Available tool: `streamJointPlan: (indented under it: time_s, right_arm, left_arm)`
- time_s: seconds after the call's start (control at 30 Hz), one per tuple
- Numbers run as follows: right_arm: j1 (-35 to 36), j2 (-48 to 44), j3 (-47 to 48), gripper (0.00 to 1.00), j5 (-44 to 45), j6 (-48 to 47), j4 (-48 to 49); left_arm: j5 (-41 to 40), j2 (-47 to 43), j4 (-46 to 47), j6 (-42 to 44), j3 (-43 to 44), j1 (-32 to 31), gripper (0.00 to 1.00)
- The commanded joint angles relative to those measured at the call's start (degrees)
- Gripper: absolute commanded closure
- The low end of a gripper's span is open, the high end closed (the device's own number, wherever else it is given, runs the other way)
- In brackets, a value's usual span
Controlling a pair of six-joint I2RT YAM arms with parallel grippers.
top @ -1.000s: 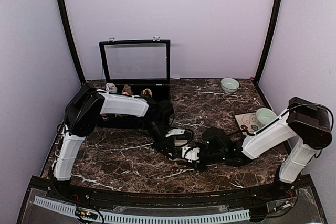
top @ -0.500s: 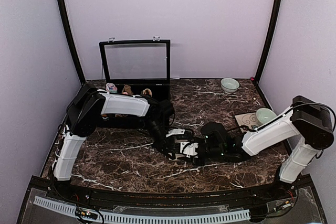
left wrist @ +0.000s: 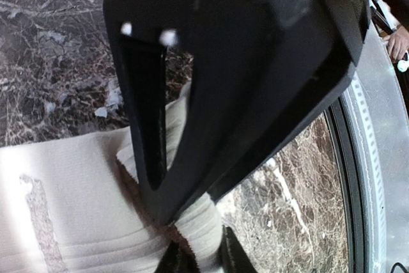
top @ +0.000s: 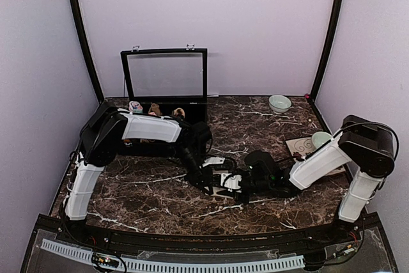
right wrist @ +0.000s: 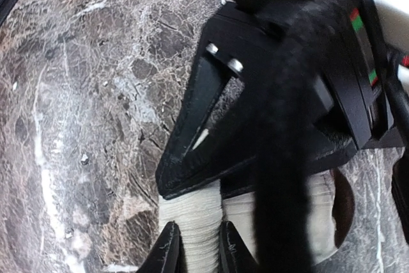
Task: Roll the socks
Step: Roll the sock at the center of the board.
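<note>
Dark marble table (top: 147, 190), lilac walls, a lidded box (top: 165, 75) at the back left, and both arms reach in to the same spot mid-table. The cream sock (left wrist: 77, 209) lies there, partly folded over on itself, with a brown edge showing at the fold.

The left gripper (left wrist: 199, 259) has its tips pressed on a thick fold of the sock, and as far as I can see it is loosening. The right gripper (right wrist: 197, 249) is pinched on ribbed cream fabric from the other side. Its body fills most of the left wrist view, so the two heads are just beside each other, perhaps touching.

That crowding is my main worry. Any turn of either wrist to wind the roll could knock one head against the other. If the two pull apart while both are clamped, the fabric will stretch and the fold will slide out flat. If one lets go too soon, soft knit like this will likely spring open. Both sets of tips sit low near the marble, so a downward push could scrape them on it.
</note>
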Motion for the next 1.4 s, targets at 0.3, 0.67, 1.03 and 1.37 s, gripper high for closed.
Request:
streamJointPlan:
  time_s: [0.3,0.67,1.03,1.37]
  right_arm:
    - [-1.69,6.04,0.18,0.96,-6.04,13.95,-6.32]
    - [-2.82,5.97,-2.25,0.97,-10.56,27.19,-7.68]
    - [-7.12,8.74,-1.91,0.96,-16.31,38.72,-13.81]
    - [-8.86,10.0,-0.11,0.95,-18.29,42.16,-15.82]
  left_arm:
    - [-17.71,-17.51,18.02,-8.47,-21.17,4.93,0.57]
    - [-12.85,-34.46,29.03,-7.87,-34.68,5.11,0.52]
    - [-26.57,-28.08,33.12,6.65,-33.89,-8.55,0.55]
    - [-30.93,-25.26,40.49,7.81,-33.3,-9.4,0.56]
